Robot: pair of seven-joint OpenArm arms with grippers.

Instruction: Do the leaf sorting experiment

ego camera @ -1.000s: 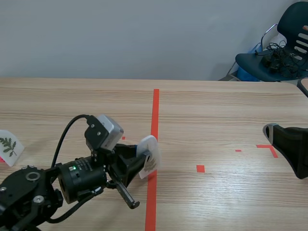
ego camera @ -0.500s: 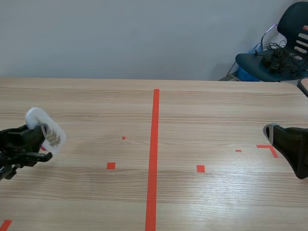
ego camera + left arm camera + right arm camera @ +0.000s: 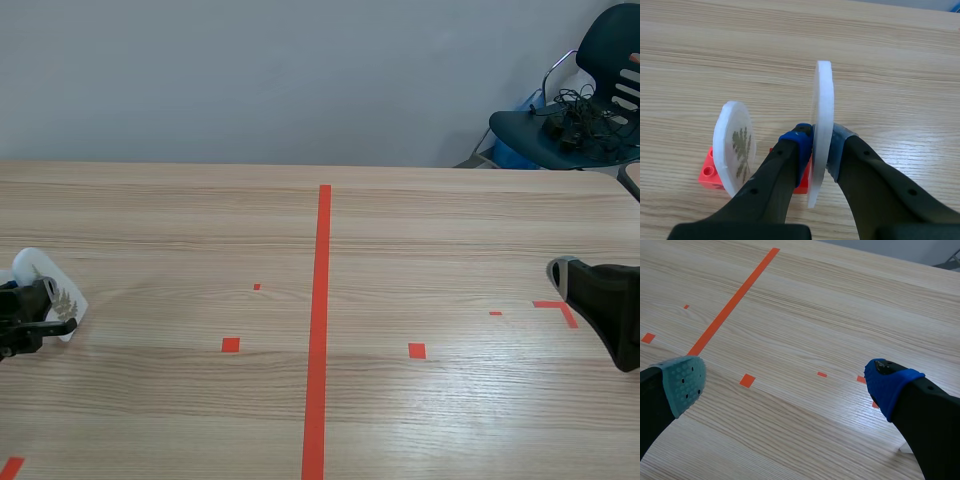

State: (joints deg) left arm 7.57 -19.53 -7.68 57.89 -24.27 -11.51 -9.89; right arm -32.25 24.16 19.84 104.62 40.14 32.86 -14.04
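I am clamping my left gripper [image 3: 820, 145] on a white disc [image 3: 822, 100], with the blue pad [image 3: 799, 142] and the grey pad [image 3: 841, 146] pressing its two flat faces. The disc is standing upright and edge-on between my fingers, rising well above the pads. Its lower edge is dipping down in front of a red block [image 3: 710, 172] sitting on the table [image 3: 890, 60]. I cannot tell if the edge is seated in the block. Just beside my blue-padded finger, a second disc [image 3: 735, 145] with a leaf print is standing upright on that same block, apart from the one I am holding. In the scene view this is all sitting at the left edge of the table, at middle depth, well left of the long tape line [image 3: 320, 320]. Only one leaf-printed disc is showing there, and I cannot tell which one.

My right gripper [image 3: 787, 385] is hanging open, with the teal pad [image 3: 685, 382] and the other blue pad [image 3: 890, 387] spread wide and nothing between them. It is sitting low at the right edge, over bare wood near small tape marks. A chair [image 3: 590, 110] with cables is standing at the far right, beyond the table.
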